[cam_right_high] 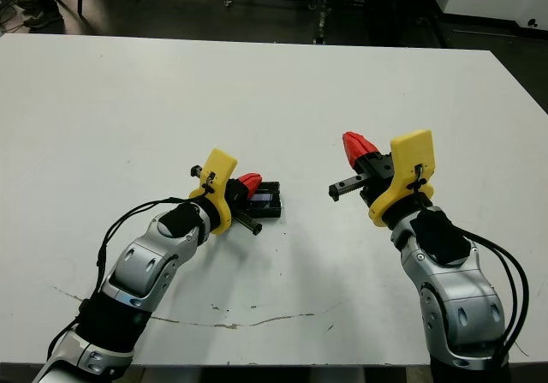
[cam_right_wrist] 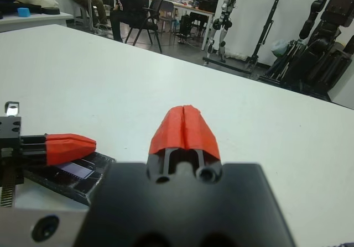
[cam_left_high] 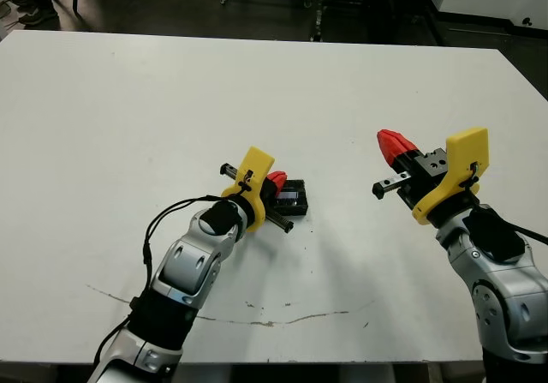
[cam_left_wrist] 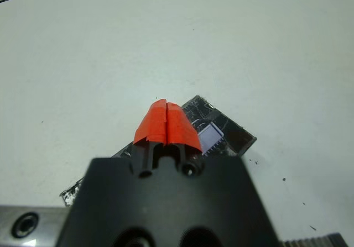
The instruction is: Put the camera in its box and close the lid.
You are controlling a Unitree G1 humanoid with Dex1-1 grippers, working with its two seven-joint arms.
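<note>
Flat glossy black rectangular box point(cam_left_wrist: 221, 131) on white bench point(cam_left_high: 257, 92), directly beneath clenched, empty left gripper point(cam_left_high: 276, 182), long axis crosswise to its fingers; right gripper point(cam_left_high: 395, 146) clenched, empty, well apart.

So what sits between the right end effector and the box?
Nothing: only bare white table separates the right end effector from the box, clearest in the right eye view.

A white worktop point(cam_left_high: 257, 92) is filling most of the view, a thin dark scratch point(cam_left_high: 282, 320) running along it near its front edge. Beyond the worktop's far edge, a person point(cam_right_wrist: 124, 6) is sitting by a black chair point(cam_right_wrist: 146, 20), and dark stands point(cam_right_wrist: 271, 31) are rising there.
</note>
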